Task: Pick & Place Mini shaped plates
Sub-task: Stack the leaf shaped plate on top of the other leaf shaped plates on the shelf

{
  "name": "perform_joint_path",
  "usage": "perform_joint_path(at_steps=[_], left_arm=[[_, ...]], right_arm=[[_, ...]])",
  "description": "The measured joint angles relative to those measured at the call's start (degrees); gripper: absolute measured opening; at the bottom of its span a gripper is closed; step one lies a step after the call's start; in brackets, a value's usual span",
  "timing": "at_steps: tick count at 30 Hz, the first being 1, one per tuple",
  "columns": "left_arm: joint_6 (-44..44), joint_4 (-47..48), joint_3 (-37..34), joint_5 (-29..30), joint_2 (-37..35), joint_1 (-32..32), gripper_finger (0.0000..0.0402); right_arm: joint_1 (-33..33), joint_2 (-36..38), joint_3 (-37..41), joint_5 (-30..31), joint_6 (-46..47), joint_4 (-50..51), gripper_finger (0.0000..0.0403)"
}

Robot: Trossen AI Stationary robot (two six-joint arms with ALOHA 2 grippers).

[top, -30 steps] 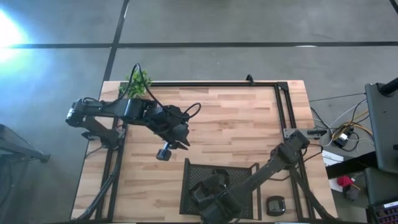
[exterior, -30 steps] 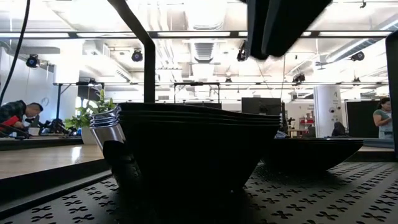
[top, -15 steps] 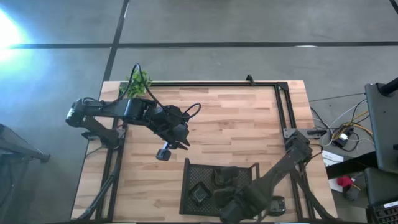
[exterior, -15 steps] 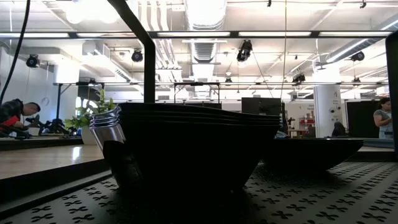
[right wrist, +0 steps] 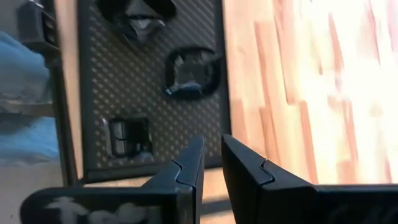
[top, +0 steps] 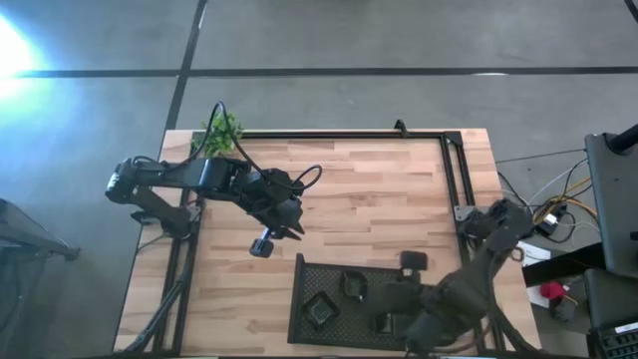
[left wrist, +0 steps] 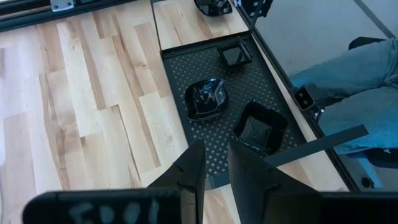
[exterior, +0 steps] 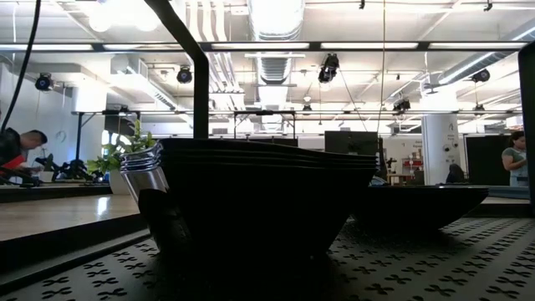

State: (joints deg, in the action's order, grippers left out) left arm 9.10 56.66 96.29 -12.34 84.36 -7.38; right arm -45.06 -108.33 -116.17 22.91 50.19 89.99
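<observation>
Three mini shaped plates, small glossy black dishes, rest on their bases in the black mesh tray [top: 299, 274]: one angular [top: 321, 310], one round-cornered [top: 353, 285], one square [top: 385, 321]. The left wrist view shows them too [left wrist: 205, 98] [left wrist: 260, 127] [left wrist: 235, 55]. In the low view a stack of plates [exterior: 251, 201] fills the foreground. My right gripper [top: 410, 263] hangs over the tray's far right corner, open by a narrow gap [right wrist: 212, 155] and holding nothing. My left gripper [top: 264, 244] hovers over bare wood left of the tray, open by a narrow gap [left wrist: 216, 163], also holding nothing.
A small green plant [top: 221, 130] stands at the table's far left corner. A black frame rail [top: 339, 134] runs along the far and right edges. Bare wood lies between my left gripper and the far rail. A person's legs in jeans [left wrist: 360, 81] show beyond the tray's near side.
My right gripper has risen from low over the tray's near left part and swung toward the table's right and far side, rolling as it went, its fingers empty. It has left the low view. The plates have stayed where they were.
</observation>
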Motion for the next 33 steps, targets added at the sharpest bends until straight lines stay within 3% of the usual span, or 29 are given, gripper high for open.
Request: perform_joint_path(at_steps=[6, 16, 22, 33], left_arm=[[0.0, 0.0, 0.0, 0.0, 0.0, 0.0, 0.0062], [0.0, 0.0, 0.0, 0.0, 0.0, 0.0, 0.0062], [-0.1, -0.1, 0.0, 0.0, 0.0, 0.0, 0.0062], [-0.5, -2.3, 0.0, 0.9, 0.0, 0.0, 0.0062]], right_arm=[[-3.0, 8.1, 11.6, -0.6, 9.2, 0.0, 0.0052], [-11.4, 19.7, 29.1, -12.1, 30.3, -0.3, 0.0052], [-15.2, 21.8, 39.8, -19.0, 30.1, -6.8, 0.0052], [-16.6, 22.1, 54.0, -20.4, 23.3, -27.6, 0.0052]])
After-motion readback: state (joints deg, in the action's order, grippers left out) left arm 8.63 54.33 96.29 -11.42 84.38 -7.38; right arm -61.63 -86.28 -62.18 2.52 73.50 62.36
